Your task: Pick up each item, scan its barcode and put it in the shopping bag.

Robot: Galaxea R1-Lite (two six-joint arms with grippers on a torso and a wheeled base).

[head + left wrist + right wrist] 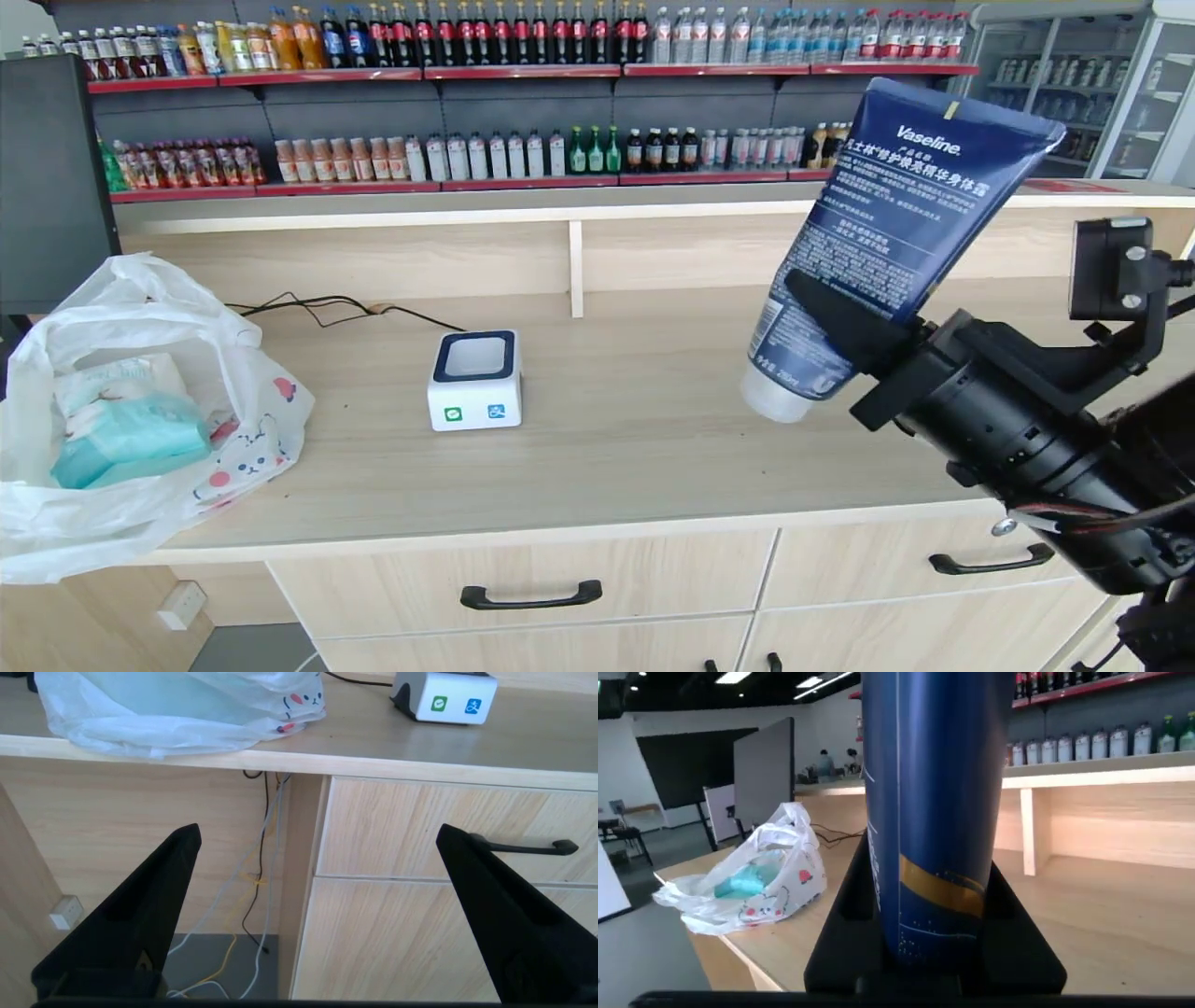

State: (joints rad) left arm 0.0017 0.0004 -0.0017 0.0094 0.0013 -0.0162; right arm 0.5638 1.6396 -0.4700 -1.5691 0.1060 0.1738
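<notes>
Right end effector clamps the tube, likely soft and slick, near its stiffer cap; left end effector gapes apart.

Shopping bag partly off-frame.

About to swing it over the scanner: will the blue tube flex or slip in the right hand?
The blue tube is probably soft plastic, so it may dent where the right hand clamps near the cap. Its glossy skin could slip. The long end leans out, so it may sway.
</notes>
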